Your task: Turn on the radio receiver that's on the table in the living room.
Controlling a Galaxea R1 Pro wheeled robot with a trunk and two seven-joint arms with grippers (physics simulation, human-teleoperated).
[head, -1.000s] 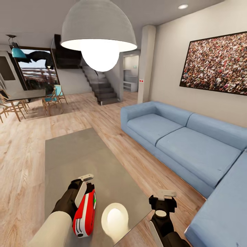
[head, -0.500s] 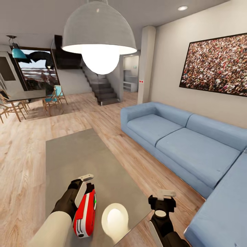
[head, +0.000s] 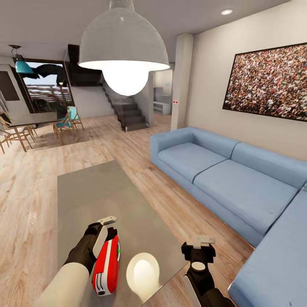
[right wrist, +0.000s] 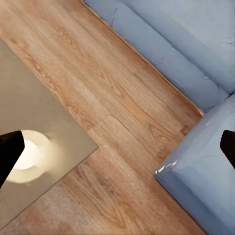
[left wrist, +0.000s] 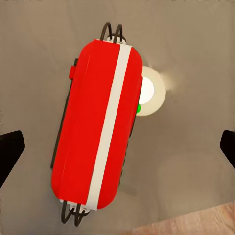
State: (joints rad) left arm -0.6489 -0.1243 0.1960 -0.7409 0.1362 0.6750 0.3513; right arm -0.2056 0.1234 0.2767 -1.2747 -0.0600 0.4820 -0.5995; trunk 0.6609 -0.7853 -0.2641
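The left gripper (head: 104, 230) hangs directly over the red radio receiver (head: 105, 265), fingers spread wide to either side without touching it. The radio lies on the grey desk (head: 94, 192) near its close edge, long axis running away from the robot. The right gripper (head: 200, 247), also apart, hovers off the desk corner, farther off. Beyond stretches the blue sofa (head: 221, 170).

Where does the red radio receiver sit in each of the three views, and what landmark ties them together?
Head view: radio receiver low left, at the left gripper.
Left wrist view: centred, between open fingers.
Right wrist view: not in it.
Shared landmark: lamp reflection on the table.
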